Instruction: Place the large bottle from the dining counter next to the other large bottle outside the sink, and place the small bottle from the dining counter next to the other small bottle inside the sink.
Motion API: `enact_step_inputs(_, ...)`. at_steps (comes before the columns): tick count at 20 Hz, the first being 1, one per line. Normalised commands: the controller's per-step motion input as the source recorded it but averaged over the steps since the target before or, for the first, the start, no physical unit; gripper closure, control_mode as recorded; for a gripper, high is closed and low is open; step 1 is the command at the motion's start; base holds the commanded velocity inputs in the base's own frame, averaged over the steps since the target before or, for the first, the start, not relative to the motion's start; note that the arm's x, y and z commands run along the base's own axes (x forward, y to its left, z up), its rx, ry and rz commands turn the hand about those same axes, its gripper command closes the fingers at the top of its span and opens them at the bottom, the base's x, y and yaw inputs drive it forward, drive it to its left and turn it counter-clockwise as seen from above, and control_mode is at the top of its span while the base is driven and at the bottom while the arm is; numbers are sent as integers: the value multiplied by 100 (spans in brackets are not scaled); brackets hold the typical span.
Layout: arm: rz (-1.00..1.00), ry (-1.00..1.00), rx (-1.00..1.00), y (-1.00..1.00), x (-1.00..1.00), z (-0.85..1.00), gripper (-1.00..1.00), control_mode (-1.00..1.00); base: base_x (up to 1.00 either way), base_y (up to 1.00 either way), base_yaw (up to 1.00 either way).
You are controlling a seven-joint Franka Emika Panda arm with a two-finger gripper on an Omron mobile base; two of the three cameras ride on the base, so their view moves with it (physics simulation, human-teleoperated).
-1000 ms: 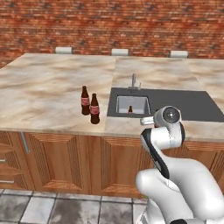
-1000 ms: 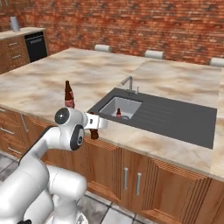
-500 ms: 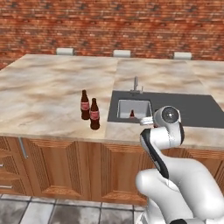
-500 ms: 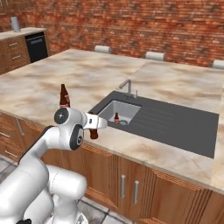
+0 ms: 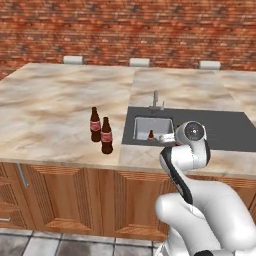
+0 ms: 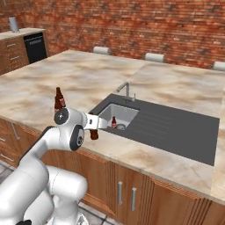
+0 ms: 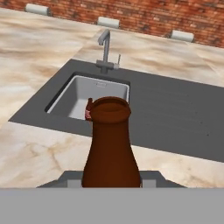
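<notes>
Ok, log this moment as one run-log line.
gripper: shut on small brown bottle | position: over counter edge, facing sink | in basin: other small bottle | two large bottles: together left of sink

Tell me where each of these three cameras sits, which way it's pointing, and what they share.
Left base view: behind the arm to its left, looking forward and down at the counter, two large bottles and the sink; the white arm rises at lower right.
Right base view: behind to the right, facing the same sink; the arm rises at lower left.
Hand view: on the hand, looking along the tool past a held brown bottle toward the faucet.
Shared: all show the sink, faucet and the small bottle in the basin.
</notes>
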Motion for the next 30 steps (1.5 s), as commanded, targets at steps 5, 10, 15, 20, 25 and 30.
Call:
enact_step_inputs(5, 0, 0, 0, 0, 0, 0, 100, 100, 33, -6, 0)
enact_step_inputs(10, 0, 0, 0, 0, 0, 0, 100, 100, 35, -5, 0)
enact_step_inputs(15, 0, 0, 0, 0, 0, 0, 100, 100, 33, -5, 0)
enact_step_inputs(20, 0, 0, 0, 0, 0, 0, 100, 100, 33, -6, 0)
enact_step_inputs(25, 0, 0, 0, 0, 0, 0, 100, 100, 31, -6, 0)
enact_step_inputs(30, 0, 0, 0, 0, 0, 0, 100, 100, 9, 0, 0)
